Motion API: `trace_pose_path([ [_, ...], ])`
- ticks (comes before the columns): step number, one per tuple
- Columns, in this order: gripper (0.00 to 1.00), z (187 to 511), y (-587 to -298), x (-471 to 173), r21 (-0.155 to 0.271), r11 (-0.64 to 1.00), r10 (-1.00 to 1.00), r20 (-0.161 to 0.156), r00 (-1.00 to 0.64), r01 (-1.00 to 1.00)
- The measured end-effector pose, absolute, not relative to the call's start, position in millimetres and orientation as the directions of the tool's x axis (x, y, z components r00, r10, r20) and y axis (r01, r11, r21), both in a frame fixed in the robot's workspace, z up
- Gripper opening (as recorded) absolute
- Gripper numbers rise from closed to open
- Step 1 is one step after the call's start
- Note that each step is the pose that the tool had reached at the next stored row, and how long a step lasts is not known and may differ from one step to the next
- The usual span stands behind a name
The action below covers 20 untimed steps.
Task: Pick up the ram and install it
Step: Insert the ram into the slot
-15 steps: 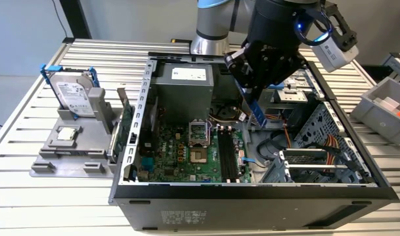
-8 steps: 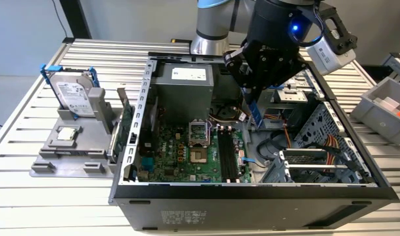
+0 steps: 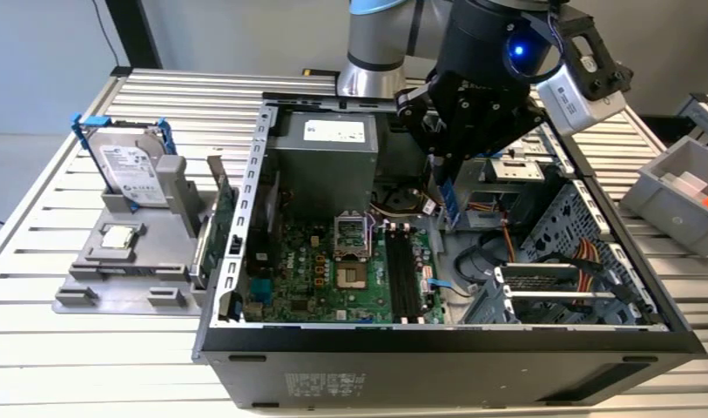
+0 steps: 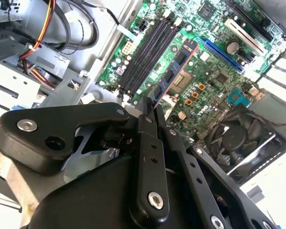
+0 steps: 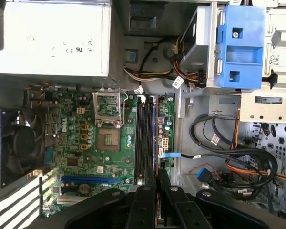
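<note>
While the hand point(image 4: 148, 106) pinches the ram point(image 4: 175, 71) above the black memory slots point(image 4: 148, 52), installation is under way; seating calls for squaring stick to slot.

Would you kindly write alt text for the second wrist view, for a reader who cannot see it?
The black gripper holds a long, flat, bluish memory stick with dark chips by one end, above the green motherboard of an open computer case. Long black memory slots run alongside it, apparently empty, and a black cooling fan sits nearby.
</note>
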<state>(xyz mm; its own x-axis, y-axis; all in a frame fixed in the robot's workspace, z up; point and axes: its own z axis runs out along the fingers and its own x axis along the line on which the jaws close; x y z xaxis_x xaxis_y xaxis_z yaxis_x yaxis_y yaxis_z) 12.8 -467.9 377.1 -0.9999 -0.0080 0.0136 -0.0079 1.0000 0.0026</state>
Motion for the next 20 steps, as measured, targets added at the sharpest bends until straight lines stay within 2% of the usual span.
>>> trace_pose_path([
  [20, 0.00, 368.3, -466.5, 20.5, 0.002, 1.000, -0.007, 0.013, -1.000, -0.007],
])
